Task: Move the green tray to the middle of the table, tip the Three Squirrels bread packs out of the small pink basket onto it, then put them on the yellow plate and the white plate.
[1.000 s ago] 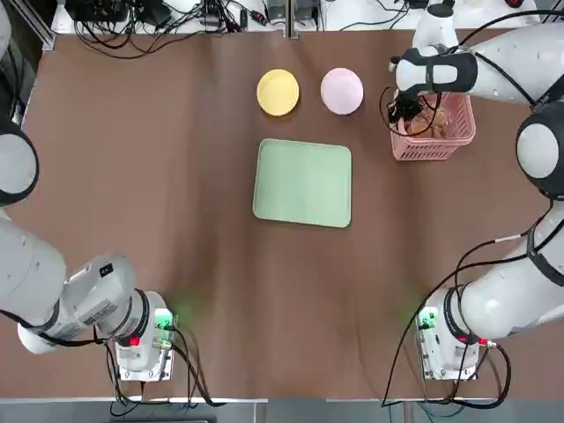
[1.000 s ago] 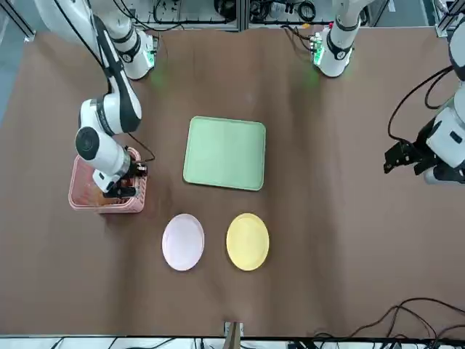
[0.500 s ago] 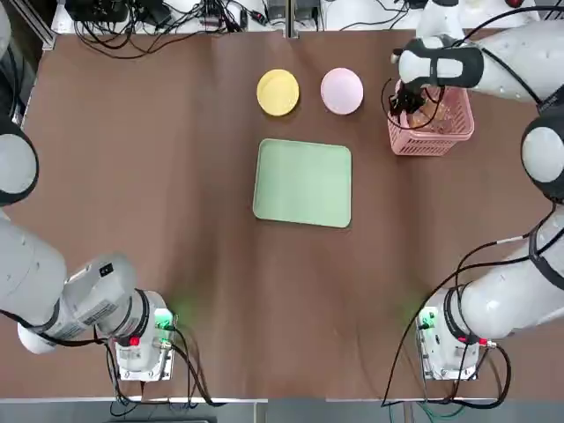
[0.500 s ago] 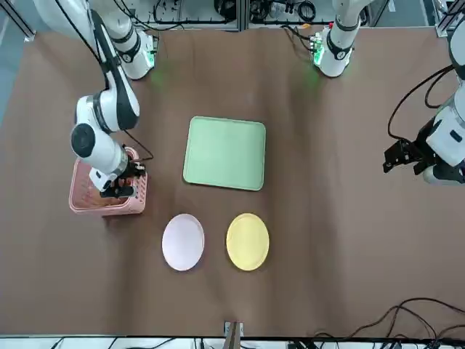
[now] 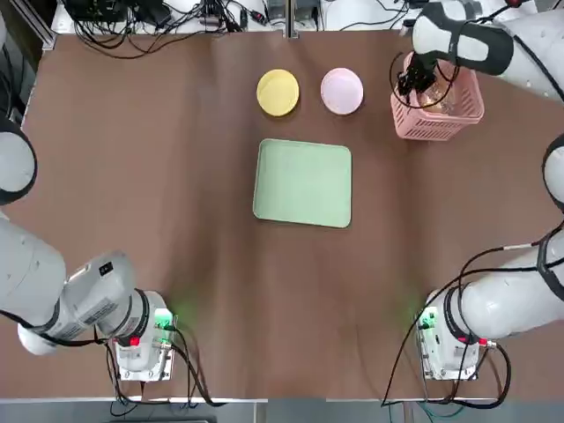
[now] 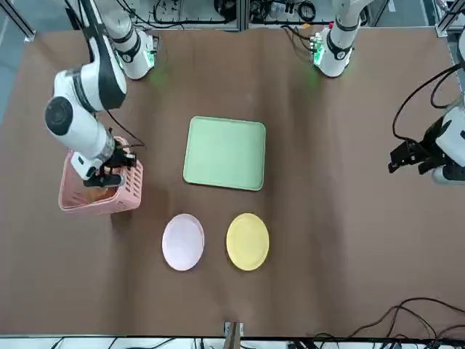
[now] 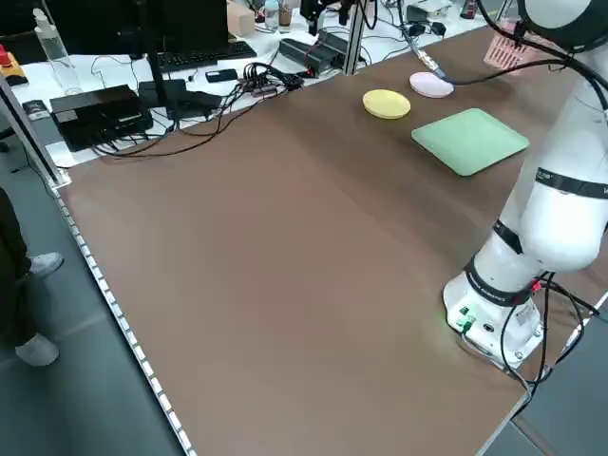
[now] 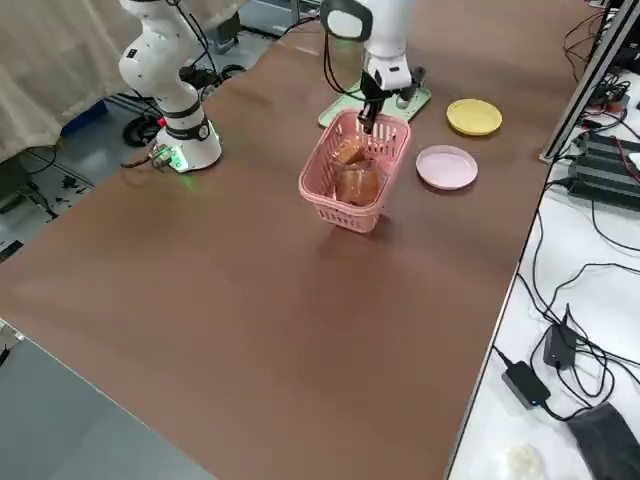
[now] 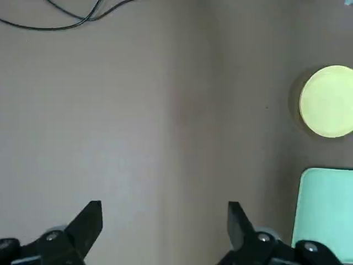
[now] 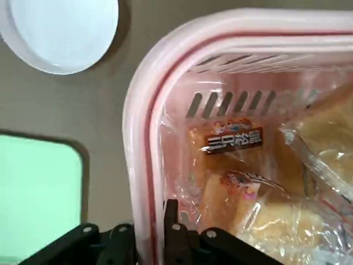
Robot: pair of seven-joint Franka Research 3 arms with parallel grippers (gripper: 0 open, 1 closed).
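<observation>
As the pink basket [image 5: 438,104] hangs lifted beside the white plate [image 5: 342,91], right of the green tray [image 5: 303,182], it looks light but stiff.
Right tool [image 10: 148,234] is clamped on its thick rim, a sound hold; bread packs [image 10: 259,187] inside will slide. Left tool [image 9: 165,221], fingers apart, idles far off.

The top view looks straight down on the bench [image 5: 159,176] with the arm bases at the near edge. The front view faces the robot from across the bench; both share the green tray [image 5: 302,182] and the two plates. The left and right side views look down diagonally from raised corners. The left wrist view sits high over bare bench beside the yellow plate [image 9: 329,101]; the right wrist view looks closely into the small pink basket [image 10: 144,138].
</observation>
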